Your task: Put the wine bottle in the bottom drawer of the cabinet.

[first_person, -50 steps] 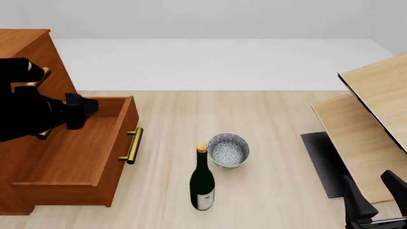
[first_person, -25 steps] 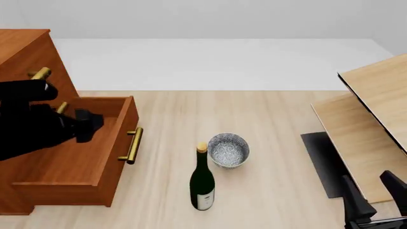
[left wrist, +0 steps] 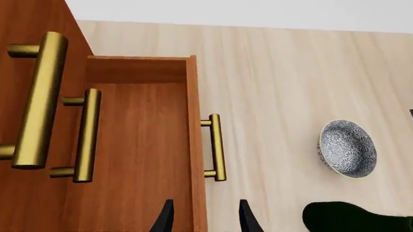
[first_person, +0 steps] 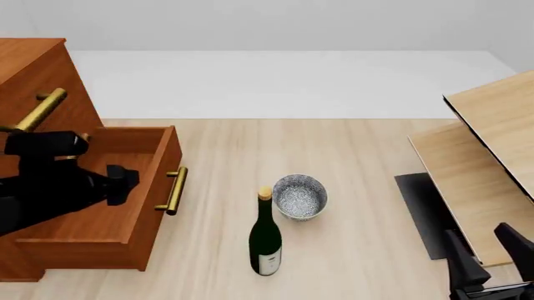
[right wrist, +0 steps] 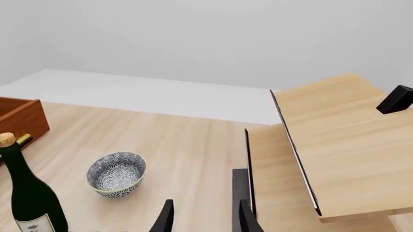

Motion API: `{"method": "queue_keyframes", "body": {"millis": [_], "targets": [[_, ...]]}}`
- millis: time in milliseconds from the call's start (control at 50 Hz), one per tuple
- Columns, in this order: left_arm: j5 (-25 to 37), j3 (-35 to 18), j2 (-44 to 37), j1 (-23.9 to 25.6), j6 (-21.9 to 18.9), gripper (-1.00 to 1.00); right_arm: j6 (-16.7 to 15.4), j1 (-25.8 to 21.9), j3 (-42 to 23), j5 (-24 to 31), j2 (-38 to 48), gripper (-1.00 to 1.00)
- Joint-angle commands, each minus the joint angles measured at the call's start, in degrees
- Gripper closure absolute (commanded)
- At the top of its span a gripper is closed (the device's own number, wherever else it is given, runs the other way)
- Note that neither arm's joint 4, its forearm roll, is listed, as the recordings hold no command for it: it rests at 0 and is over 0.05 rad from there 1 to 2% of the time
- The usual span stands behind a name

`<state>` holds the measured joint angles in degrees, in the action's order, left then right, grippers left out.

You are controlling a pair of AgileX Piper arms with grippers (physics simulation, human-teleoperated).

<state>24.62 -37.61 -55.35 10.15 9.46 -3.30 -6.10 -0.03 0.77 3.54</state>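
Note:
The wine bottle (first_person: 265, 240) stands upright on the table, dark green with a gold top and a white label, just in front of the bowl; it also shows in the right wrist view (right wrist: 29, 198). The cabinet (first_person: 34, 69) stands at the left. Its bottom drawer (first_person: 92, 212) is pulled out, open and empty, brass handle (first_person: 174, 189) facing the bottle. My left gripper (first_person: 124, 178) hovers over the drawer, open and empty; in the left wrist view its fingertips (left wrist: 166, 218) straddle the drawer's front wall (left wrist: 197, 145). My right gripper (first_person: 488, 262) is open and empty at the near right, far from the bottle.
A speckled grey bowl (first_person: 299, 196) sits right behind the bottle. Pale slanted wooden furniture (first_person: 492, 156) with a dark mat (first_person: 421, 212) fills the right side. The brass handles of the two upper drawers (left wrist: 38, 96) stick out above the open drawer.
My left arm has drawn back and down over the open drawer toward the near side, uncovering the upper handles. The bottle, bowl and drawer have not moved. The right gripper has barely shifted.

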Motion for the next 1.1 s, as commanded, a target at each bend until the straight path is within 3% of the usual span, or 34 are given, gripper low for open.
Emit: {"method": "queue_keyframes", "body": {"millis": [20, 620, 1100], "targets": [[-2.50, 2.27, -1.25, -0.88, -0.88, -1.00, 0.09, -0.66, 0.01, 0.00, 0.54, -1.00], [-9.84, 7.16, -6.33, -0.50, 1.47, -1.00, -0.46, -1.31, -0.02, -0.34, 2.14, -1.00], [-15.77, 10.84, -10.32, 0.72, 1.09, -1.00, -0.86, -1.45, 0.00, -0.80, 3.07, -1.00]]}}
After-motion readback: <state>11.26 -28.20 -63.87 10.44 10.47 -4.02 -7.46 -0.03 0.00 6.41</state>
